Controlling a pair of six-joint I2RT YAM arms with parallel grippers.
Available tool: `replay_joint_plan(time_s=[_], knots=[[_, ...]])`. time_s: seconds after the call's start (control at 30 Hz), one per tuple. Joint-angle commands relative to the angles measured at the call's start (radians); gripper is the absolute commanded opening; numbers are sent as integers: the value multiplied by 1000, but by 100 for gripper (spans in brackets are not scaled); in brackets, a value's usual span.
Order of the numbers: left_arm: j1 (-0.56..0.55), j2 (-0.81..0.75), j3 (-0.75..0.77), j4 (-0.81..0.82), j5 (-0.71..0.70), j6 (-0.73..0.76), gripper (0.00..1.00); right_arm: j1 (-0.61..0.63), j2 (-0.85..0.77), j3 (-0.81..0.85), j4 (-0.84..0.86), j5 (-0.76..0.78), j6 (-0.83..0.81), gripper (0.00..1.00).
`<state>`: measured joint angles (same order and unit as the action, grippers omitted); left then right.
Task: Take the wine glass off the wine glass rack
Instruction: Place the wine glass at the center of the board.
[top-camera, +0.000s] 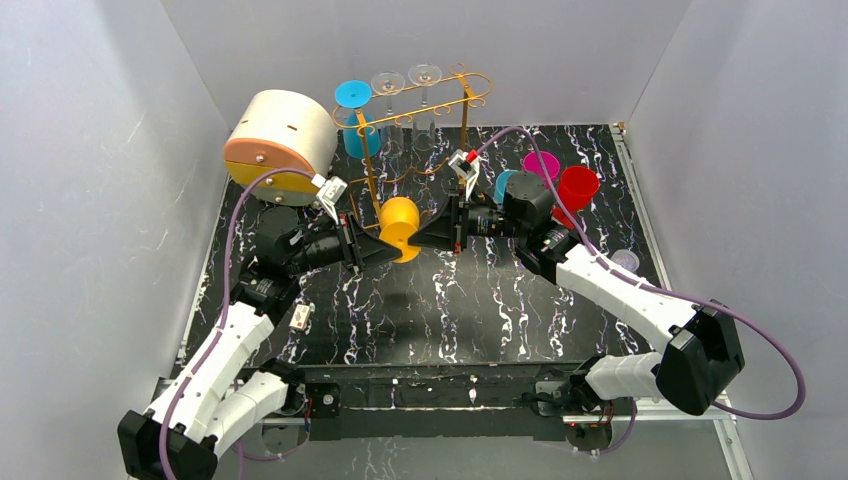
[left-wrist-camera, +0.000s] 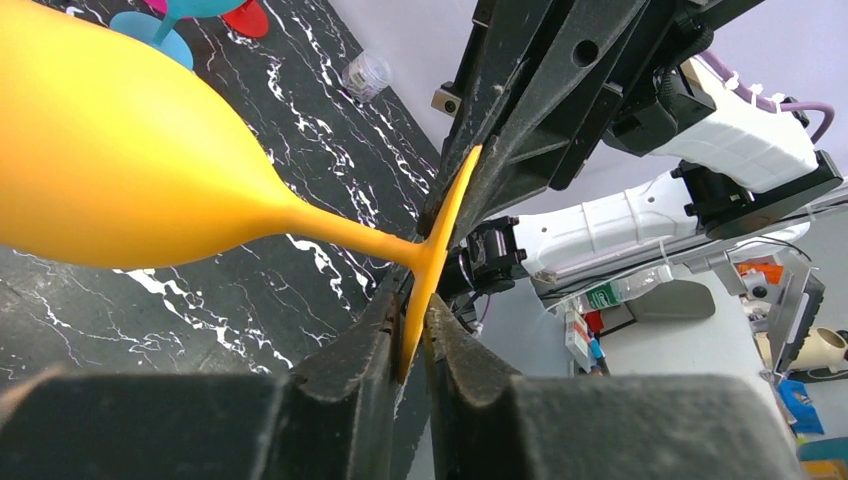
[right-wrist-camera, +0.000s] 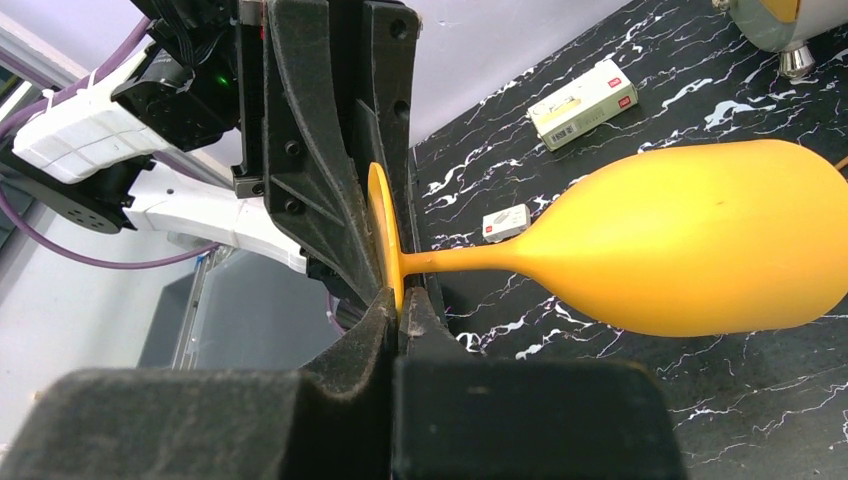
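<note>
Glass (top-camera: 400, 225) hangs between my left jaws and right jaws, both clenched on its foot (left-wrist-camera: 440, 250); opposed pulling could snap or drop it.

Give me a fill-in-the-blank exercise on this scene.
The wine glass held between the two arms is ___ in colour. The right gripper is shut on its flat round ___. The coloured glass hanging on the wine glass rack is ___.
Missing words: yellow; base; blue.
</note>
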<state>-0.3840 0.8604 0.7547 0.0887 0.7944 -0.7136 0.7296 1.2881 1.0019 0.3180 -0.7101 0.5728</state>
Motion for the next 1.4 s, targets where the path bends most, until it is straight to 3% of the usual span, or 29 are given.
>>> replay_joint_plan(time_s=[0.0,0.2,0.37,0.47,0.9,1.07,1.3,1.37], knots=[[-10,-14,33,15,-6,5,11,6,-20,-2,30,-5,-28,1],[-16,-35,7,57,-36,-5,2,11,-25,-13,50,-7,-36,1],[-21,-24,-10,103,7,-30,22,15,-40,-34,91,-7,-40,1],[-32,-6,-19,144,26,-53,23,15,-48,-45,110,-9,-41,1],[-87,15,-28,147,-12,-47,14,17,-53,-49,119,-2,-40,1],[-93,15,-26,137,-30,-36,0,17,-54,-50,119,-2,-41,1],[-96,-24,-45,137,-75,-6,0,17,-59,-51,113,14,-42,1],[-96,-46,-55,135,-90,10,0,18,-61,-52,111,17,-42,5]])
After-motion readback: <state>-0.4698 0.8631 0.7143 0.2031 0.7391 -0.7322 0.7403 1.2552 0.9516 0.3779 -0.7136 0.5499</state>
